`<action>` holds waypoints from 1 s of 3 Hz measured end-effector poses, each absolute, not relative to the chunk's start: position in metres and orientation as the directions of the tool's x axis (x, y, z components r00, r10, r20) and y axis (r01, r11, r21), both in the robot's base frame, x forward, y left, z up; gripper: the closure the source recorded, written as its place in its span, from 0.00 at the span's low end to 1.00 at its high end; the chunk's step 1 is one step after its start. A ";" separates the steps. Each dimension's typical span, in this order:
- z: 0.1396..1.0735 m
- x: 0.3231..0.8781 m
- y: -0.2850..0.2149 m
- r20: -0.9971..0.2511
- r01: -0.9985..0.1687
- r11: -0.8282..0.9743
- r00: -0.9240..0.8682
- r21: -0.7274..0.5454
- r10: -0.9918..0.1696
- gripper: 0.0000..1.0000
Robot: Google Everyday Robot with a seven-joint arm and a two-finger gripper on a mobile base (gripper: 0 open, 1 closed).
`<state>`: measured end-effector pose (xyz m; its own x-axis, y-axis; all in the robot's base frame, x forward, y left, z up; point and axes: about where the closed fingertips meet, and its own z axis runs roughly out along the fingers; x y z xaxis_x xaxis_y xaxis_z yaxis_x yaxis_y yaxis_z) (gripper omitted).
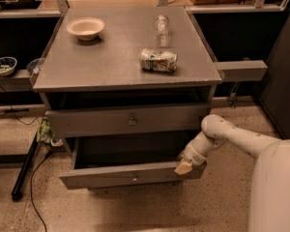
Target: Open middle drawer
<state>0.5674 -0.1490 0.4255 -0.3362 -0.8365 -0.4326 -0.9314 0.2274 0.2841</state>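
Grey wood: middle drawer, second down in the bench, standing well out from the carcass with its dark interior exposed; judged open or nearly so. Pincer at the right end of the drawer front, touching or just over its top edge; apart or together, cannot tell. Hazards: pulling from one end rather than at the centre knob, likely to skew the drawer and jam it in the carcass; overtravel, likely to tip the front downward or free it altogether; loss of hold at the corner. Jolting of the bench, liable to roll the dented can lying on its side. Containers: pale bowl, apparently empty; clear bottle, contents not discernible; drawer interior, too dark to list; upper drawer, shut or close to it, contents hidden.
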 end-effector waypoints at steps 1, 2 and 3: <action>0.429 0.566 -0.150 -0.442 -0.930 0.220 -0.337 0.296 -0.831 1.00; 0.431 0.563 -0.149 -0.452 -0.928 0.208 -0.335 0.308 -0.827 1.00; 0.431 0.564 -0.150 -0.452 -0.928 0.208 -0.335 0.308 -0.827 1.00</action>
<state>0.5638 -0.1500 0.4315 -0.3352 -0.8265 -0.4522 -0.9284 0.2081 0.3079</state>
